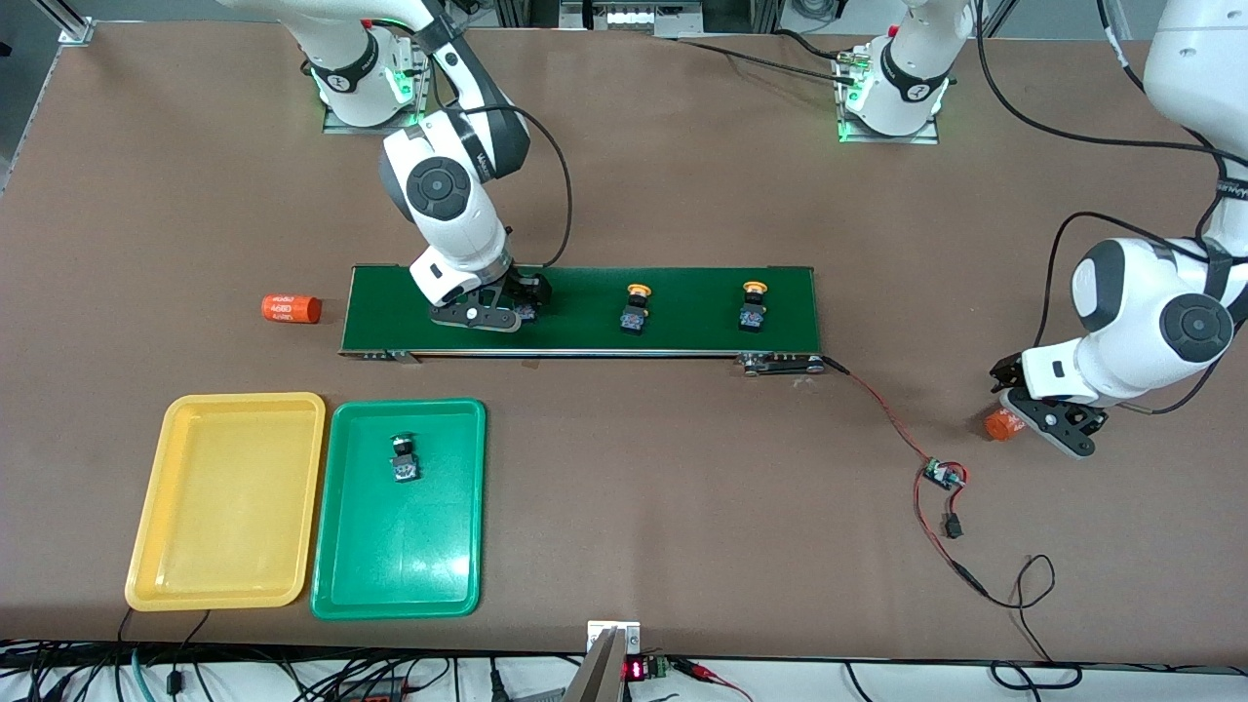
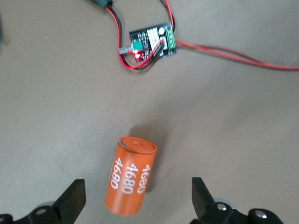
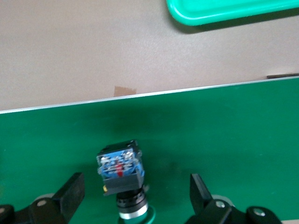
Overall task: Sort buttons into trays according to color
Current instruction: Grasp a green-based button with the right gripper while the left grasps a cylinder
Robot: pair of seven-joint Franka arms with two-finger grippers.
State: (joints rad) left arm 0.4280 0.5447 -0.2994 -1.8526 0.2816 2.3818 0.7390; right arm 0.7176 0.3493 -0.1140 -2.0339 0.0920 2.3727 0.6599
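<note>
A: Where is the right claw point(image 3: 135, 198) sitting?

B: Low over the belt point(image 1: 585, 312), gaping wide around a green button point(image 3: 122, 175).

A: Handling?

B: Probably light and rigid; pinching the boxy black body looks safest. The left claw point(image 2: 138, 198) is moving, wide, over an orange cylinder point(image 2: 130, 179) on the bench point(image 1: 682, 195).

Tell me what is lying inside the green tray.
The green tray holds one button with a black body, lying toward the conveyor end. Its cap colour is hard to tell from the front view. Nothing covers the tray.
</note>
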